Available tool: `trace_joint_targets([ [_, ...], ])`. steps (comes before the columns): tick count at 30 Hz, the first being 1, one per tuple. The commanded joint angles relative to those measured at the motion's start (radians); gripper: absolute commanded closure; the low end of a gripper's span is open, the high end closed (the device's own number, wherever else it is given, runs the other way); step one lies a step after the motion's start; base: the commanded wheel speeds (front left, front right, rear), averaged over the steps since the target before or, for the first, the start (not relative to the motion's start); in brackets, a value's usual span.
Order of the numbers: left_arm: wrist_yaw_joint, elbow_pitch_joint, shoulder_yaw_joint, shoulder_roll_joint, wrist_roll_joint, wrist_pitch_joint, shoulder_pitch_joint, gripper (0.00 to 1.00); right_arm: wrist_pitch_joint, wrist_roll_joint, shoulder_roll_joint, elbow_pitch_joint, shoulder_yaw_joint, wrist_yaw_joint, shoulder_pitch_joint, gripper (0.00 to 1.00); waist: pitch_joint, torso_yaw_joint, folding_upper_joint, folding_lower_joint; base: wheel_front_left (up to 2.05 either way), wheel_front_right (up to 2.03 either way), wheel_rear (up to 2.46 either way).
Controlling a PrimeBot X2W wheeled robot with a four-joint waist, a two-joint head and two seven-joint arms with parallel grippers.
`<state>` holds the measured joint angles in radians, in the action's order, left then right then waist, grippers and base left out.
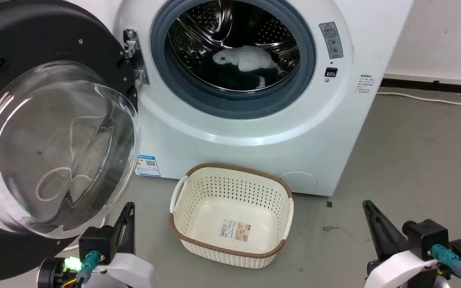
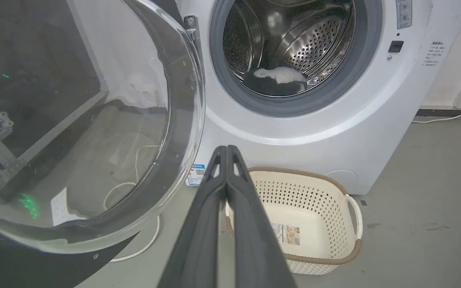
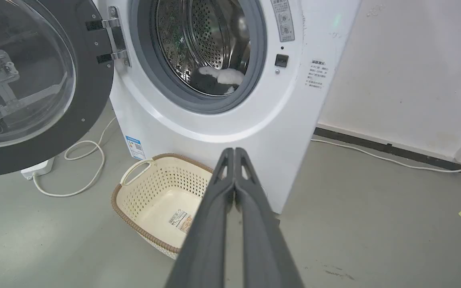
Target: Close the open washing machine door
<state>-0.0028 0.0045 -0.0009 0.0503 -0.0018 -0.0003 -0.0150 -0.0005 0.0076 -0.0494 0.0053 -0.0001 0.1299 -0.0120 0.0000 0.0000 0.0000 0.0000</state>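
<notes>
**Door wide open, both pincers empty**

The left pincer (image 2: 226, 149) has its two fingers pressed flat together and holds nothing. The right pincer (image 3: 234, 150) is the same. In the head view the left one sits low, just under the lower rim of the door (image 1: 54, 152).

The door hangs swung well out on the hinge (image 1: 132, 52) side of the machine (image 1: 254, 136), with its glass bowl turned toward the robot. The drum opening is fully bare.

The step in hand looks to be the approach. The left arm is the nearer one. It would do best to go round the black rim to the door's far face or free edge, away from the hinge, where a push turns it most easily. A closed pincer serves well as a blunt pusher on the rim, but less well on the curved glass, where it may slide. The push should follow the arc and end firmly at the latch side of the machine.

The clothes (image 1: 246, 58) lie deep in the drum, clear of the gasket (image 1: 230, 106), so nothing should jam the seal.

The basket (image 1: 234, 166) stands on the floor (image 1: 414, 152) right in front of the machine, under the opening. The bowl seems to swing above it, though the gap is hard to judge.

A cable (image 3: 90, 160) loops on the floor on the hinge side. On the machine's other side there is open floor.
</notes>
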Motion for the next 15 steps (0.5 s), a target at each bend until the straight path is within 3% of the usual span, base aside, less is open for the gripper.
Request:
trace_joint_targets([
  [1,0.003,-0.005,0.001,0.000,0.002,0.000,0.015,1.00,0.000,-0.008,-0.001,-0.005,0.000,0.001,0.012,1.00,0.000,0.000,0.0000,0.0000,0.00,0.00,0.00],
  [15,0.003,-0.005,0.001,0.000,0.002,0.000,0.015,1.00,0.000,-0.008,-0.001,-0.005,0.000,0.001,0.012,1.00,0.000,0.000,0.0000,0.0000,0.00,0.00,0.00],
])
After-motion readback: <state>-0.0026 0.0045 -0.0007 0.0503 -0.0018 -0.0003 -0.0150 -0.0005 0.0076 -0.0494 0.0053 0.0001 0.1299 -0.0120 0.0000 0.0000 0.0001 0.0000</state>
